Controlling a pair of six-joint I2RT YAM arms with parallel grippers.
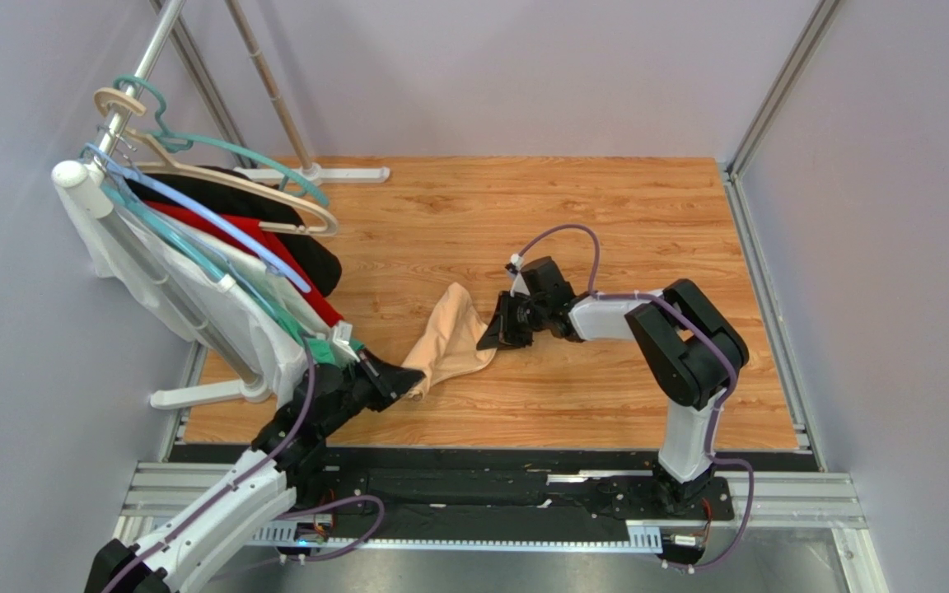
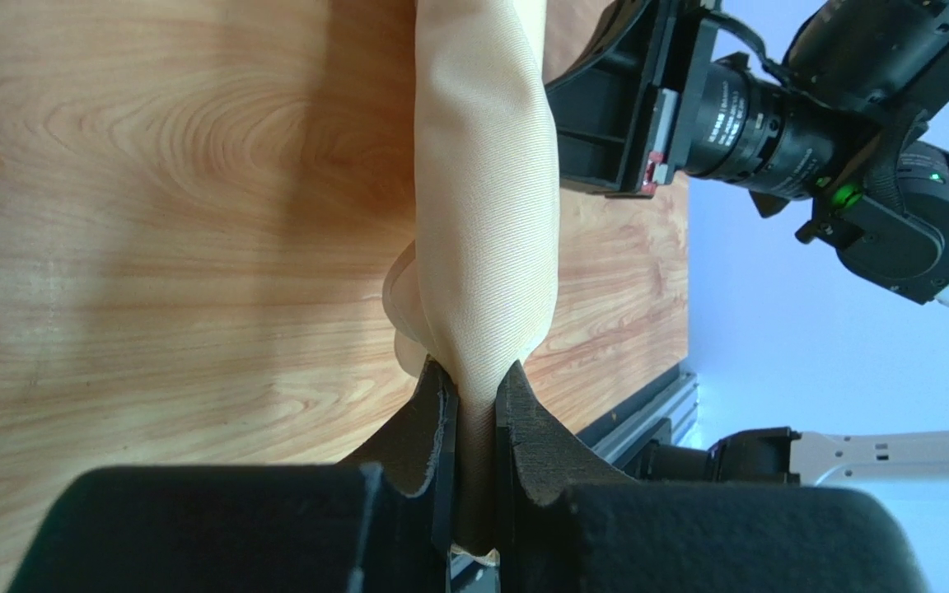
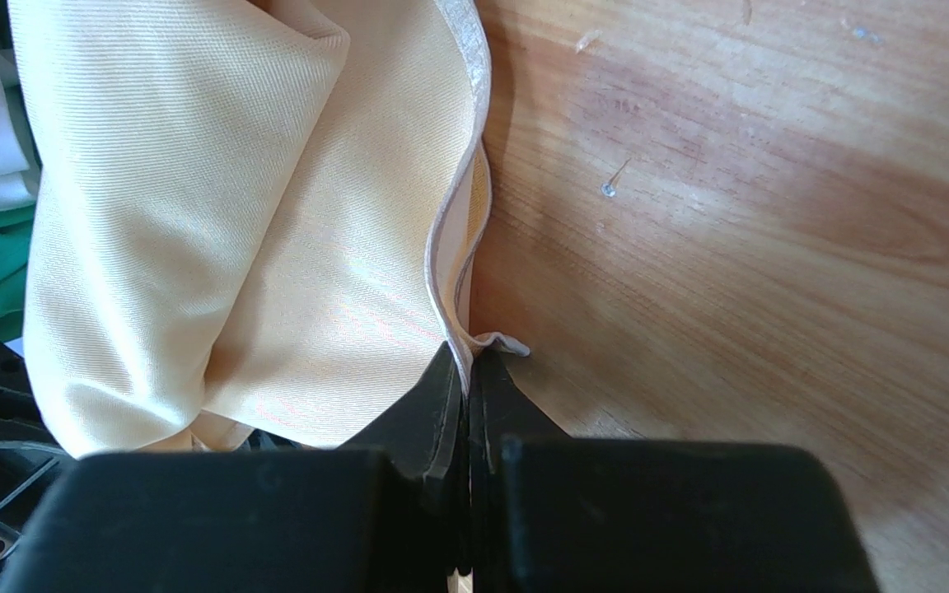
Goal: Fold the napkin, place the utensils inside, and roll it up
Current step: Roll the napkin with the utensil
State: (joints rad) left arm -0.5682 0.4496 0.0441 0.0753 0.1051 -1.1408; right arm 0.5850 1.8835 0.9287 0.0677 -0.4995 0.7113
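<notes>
The pale peach napkin [image 1: 449, 336] hangs bunched between my two grippers over the wooden table. My left gripper [image 1: 408, 384] is shut on its near end; in the left wrist view the cloth [image 2: 486, 222] runs up from between the jaws of that gripper [image 2: 476, 383]. My right gripper [image 1: 496, 326] is shut on the napkin's hemmed edge; in the right wrist view the cloth [image 3: 244, 222] spreads to the left of the closed jaws of that gripper [image 3: 468, 365]. No utensils show in any view.
A clothes rack [image 1: 145, 74] with white, red and black garments [image 1: 232, 266] on hangers stands at the left, close to my left arm. The wooden table [image 1: 640, 235] stretches behind and right of the napkin. A metal rail [image 1: 504, 488] runs along the near edge.
</notes>
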